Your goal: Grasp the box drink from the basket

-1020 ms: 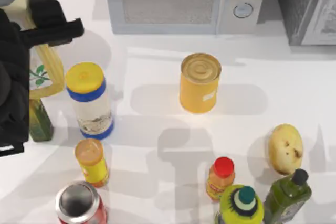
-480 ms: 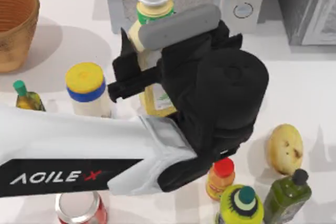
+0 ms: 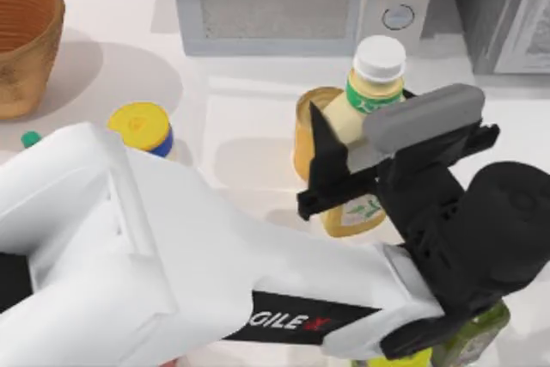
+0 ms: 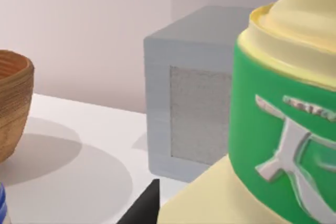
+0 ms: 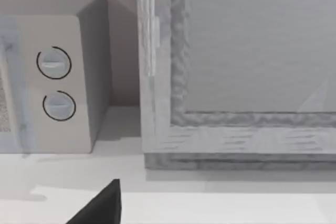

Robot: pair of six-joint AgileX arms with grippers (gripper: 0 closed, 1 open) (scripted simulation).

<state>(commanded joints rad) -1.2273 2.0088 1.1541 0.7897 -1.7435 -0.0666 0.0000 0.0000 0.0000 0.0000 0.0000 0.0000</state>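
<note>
The box drink point(image 3: 365, 100), pale cream-yellow with a white cap and green band, hangs above the table right of centre, just in front of the yellow tin can point(image 3: 302, 131). My left gripper point(image 3: 369, 156) is shut on its body, and the white left arm reaches across the table from the lower left. The drink's green band looms close in the left wrist view point(image 4: 283, 129). The brown wicker basket point(image 3: 26, 32) stands at the far left back corner, also seen as the basket point(image 4: 13, 103) from the left wrist. A dark fingertip point(image 5: 100, 205) of my right gripper shows in the right wrist view.
A grey microwave point(image 3: 292, 2) stands at the back and a grey cabinet point(image 3: 507, 6) at the back right. A white jar with a yellow lid point(image 3: 142, 126) stands left of centre. A green bottle point(image 3: 481, 333) peeks out at the front right under the arm.
My left arm has carried the box drink from the far left, over the middle, to right of centre. The basket has come into sight at the left.
</note>
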